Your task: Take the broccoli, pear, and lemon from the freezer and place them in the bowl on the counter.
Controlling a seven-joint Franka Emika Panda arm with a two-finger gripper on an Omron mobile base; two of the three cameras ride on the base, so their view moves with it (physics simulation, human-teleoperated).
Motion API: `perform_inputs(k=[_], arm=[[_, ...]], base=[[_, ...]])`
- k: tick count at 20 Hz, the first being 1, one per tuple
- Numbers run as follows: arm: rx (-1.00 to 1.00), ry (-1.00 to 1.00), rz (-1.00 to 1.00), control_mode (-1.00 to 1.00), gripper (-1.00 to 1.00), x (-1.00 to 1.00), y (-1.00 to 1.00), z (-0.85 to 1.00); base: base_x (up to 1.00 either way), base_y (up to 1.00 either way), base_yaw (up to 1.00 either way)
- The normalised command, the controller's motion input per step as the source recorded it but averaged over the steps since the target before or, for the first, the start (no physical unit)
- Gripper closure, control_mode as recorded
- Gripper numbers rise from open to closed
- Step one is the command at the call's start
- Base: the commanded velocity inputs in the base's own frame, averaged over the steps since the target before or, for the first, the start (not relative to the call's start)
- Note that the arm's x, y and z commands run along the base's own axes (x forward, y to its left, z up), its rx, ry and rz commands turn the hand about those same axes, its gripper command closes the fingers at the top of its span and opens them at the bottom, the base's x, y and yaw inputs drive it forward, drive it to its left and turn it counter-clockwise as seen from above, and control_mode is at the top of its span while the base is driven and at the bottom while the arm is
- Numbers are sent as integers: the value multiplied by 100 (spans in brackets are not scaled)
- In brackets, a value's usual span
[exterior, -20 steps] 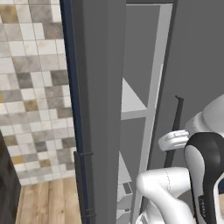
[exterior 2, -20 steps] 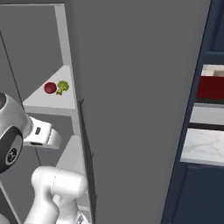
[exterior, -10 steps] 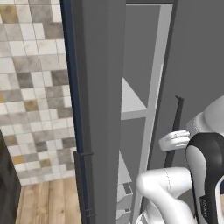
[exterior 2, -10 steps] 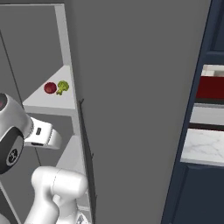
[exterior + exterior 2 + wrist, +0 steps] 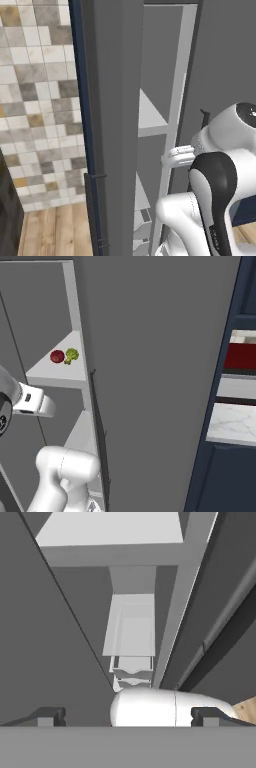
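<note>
Mosaic tile wall [image 5: 35, 100], wood floor [image 5: 55, 232]

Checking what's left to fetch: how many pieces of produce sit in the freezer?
2: the pear and the broccoli, touching side by side on the upper shelf. The lemon may be hidden.

Inside the open freezer [image 5: 50, 316], the pear [image 5: 57, 356] and the broccoli [image 5: 71, 354] sit side by side on a shelf [image 5: 55, 373], apparently touching, pear to the left. The freezer door [image 5: 155, 381] stands to their right, the counter [image 5: 235, 423] beyond it.
</note>
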Motion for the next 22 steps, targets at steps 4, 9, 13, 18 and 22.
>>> perform_inputs(k=[4,9,13,18,22], arm=[[0,-2,0,-100,-100,17,0,8],[0,0,0,-100,-100,43,3,12],[0,0,0,-100,-100,46,5,0],[0,0,0,-100,-100,48,15,0],[0,-3,-1,-100,-100,54,20,7]], base=[[0,0,0],[0,0,0],[0,0,0],[0,0,0],[0,0,0]])
